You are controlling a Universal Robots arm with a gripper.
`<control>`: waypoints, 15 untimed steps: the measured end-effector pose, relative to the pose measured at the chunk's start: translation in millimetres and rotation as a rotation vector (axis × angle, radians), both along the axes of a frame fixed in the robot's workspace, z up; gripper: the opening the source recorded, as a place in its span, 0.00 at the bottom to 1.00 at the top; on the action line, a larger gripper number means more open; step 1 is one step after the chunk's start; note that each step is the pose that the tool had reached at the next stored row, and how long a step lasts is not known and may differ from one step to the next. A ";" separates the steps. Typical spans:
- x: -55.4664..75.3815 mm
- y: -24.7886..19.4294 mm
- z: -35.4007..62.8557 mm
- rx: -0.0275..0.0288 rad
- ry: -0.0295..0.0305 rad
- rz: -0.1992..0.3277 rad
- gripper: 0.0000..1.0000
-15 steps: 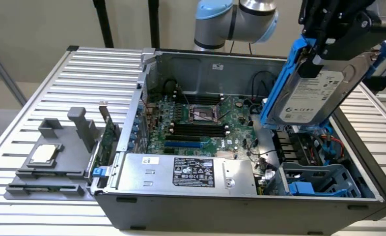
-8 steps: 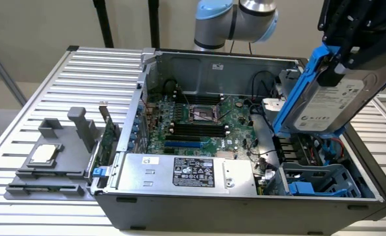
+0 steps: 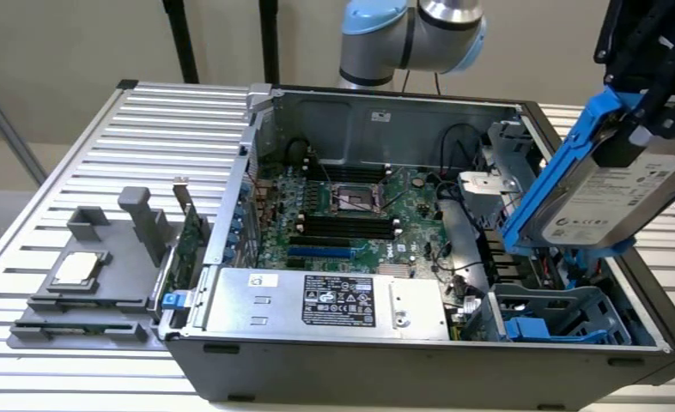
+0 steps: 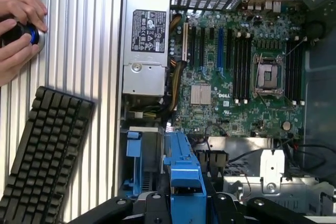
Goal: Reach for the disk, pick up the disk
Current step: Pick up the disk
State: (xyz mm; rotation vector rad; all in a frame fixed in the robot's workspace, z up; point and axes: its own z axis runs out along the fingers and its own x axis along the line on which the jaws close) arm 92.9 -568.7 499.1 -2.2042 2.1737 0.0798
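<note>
The disk (image 3: 612,202), a silver-grey hard drive with a white label and blue side rails, hangs tilted in the air above the open computer case's drive corner, at the exterior view's right. My gripper (image 3: 633,129) comes down from above, its black fingers shut on the disk's upper end. In the wrist view the disk's blue rail (image 4: 184,169) runs out from between my gripper's (image 4: 186,203) fingers, over the drive cage.
The open computer case (image 3: 429,360) holds a motherboard (image 3: 349,215), a silver power supply (image 3: 337,300) with a black label and a blue drive cage (image 3: 556,318). A grey fixture with a small chip (image 3: 76,270) sits beside it. A keyboard (image 4: 42,156) and a person's hands (image 4: 18,24) lie left of the case in the wrist view.
</note>
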 end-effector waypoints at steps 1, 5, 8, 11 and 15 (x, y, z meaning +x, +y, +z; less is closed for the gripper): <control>1.2 -2.7 0.2 -0.0002 0.0003 0.000 0.33; 4.3 -13.8 0.1 0.0000 0.0005 0.000 0.33; 6.7 -20.7 -2.0 0.0012 0.0005 0.000 0.33; 7.7 -23.6 -6.4 0.0026 0.0003 0.000 0.33; 8.0 -24.0 -8.6 0.0055 -0.0001 0.000 0.33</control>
